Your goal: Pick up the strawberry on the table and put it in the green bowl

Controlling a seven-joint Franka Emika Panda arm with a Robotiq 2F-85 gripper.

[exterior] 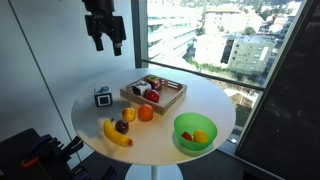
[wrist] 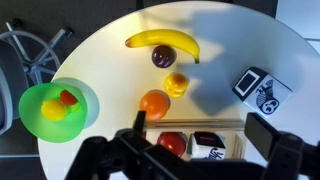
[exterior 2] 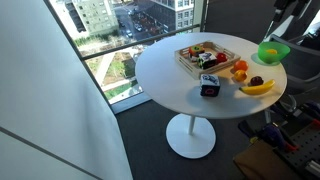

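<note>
In an exterior view, the gripper (exterior: 107,45) hangs high above the round white table (exterior: 95,118), its fingers apart and holding nothing. Below it, the green bowl (exterior: 195,146) sits near the table's edge, with a small reddish piece, the strawberry (exterior: 200,136), inside beside a yellow item (exterior: 187,135). A wooden tray (exterior: 168,101), an orange (exterior: 145,114), a banana (exterior: 115,134) and a small box (exterior: 102,97) share the tabletop.

From the opposite side, in an exterior view, the green bowl (exterior 2: 272,53) stands at the far rim of the table (exterior 2: 180,85). A yellow item can be made out inside. The wooden tray (exterior 2: 190,62) and the banana (exterior 2: 257,89) lie nearby.

In the wrist view, the gripper (wrist: 200,135) looks straight down, jaws spread wide and empty. The strawberry (wrist: 68,98) lies in the green bowl (wrist: 30,95), touching the yellow item (wrist: 53,111). The banana (wrist: 160,40), a dark plum (wrist: 163,57), a yellowish fruit (wrist: 177,84) and the orange (wrist: 154,104) sit apart from the bowl on the table (wrist: 230,40).
</note>
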